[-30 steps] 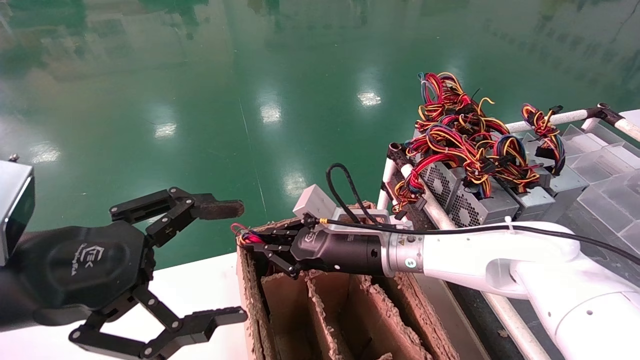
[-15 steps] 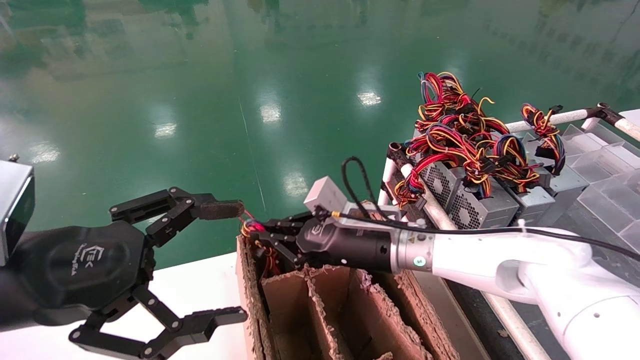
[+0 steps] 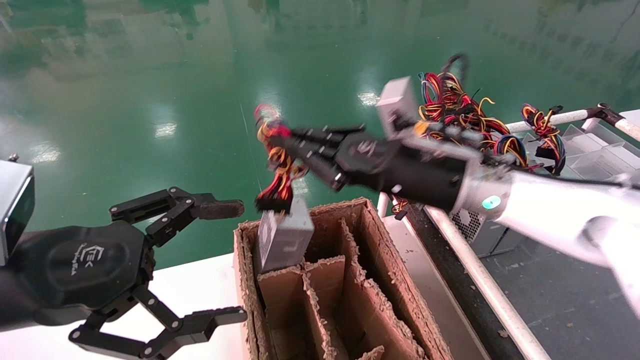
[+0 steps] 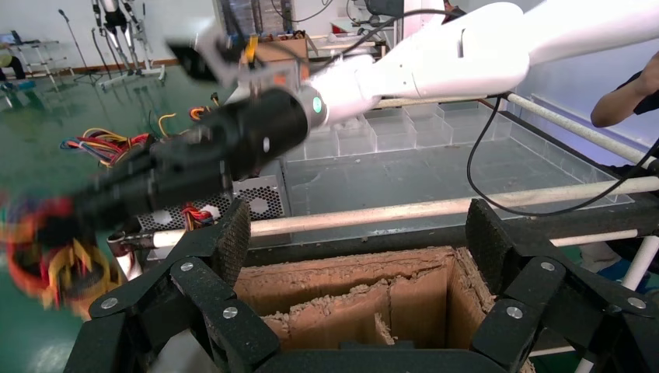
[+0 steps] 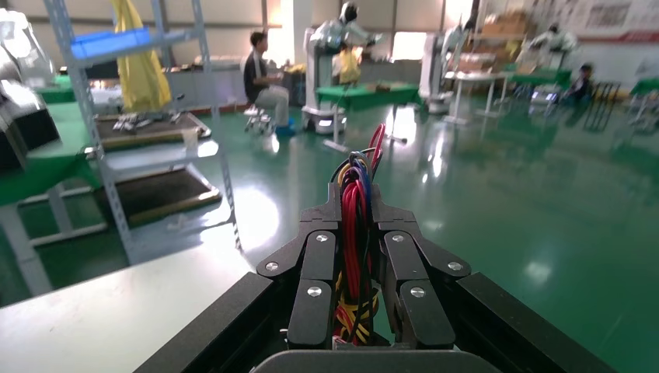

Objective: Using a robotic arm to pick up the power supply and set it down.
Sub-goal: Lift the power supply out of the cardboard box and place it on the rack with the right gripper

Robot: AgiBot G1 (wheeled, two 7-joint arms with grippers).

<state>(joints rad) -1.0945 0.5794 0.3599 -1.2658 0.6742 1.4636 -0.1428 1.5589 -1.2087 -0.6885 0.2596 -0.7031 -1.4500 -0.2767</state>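
Our right hand [image 3: 280, 137] is clamped on the wire loom [image 3: 274, 165], and the power supply [image 3: 284, 240] dangles from it, half risen from the cardboard box's [image 3: 400, 280] far-left compartment: lifted, we judge, not yet set down. The right wrist view confirms wires pinched between closed fingers [image 5: 311, 299]; our left hand [image 3: 220, 260] waits wide open, near left

Glossy green floor [image 3: 150, 75] (ceiling lights reflected).
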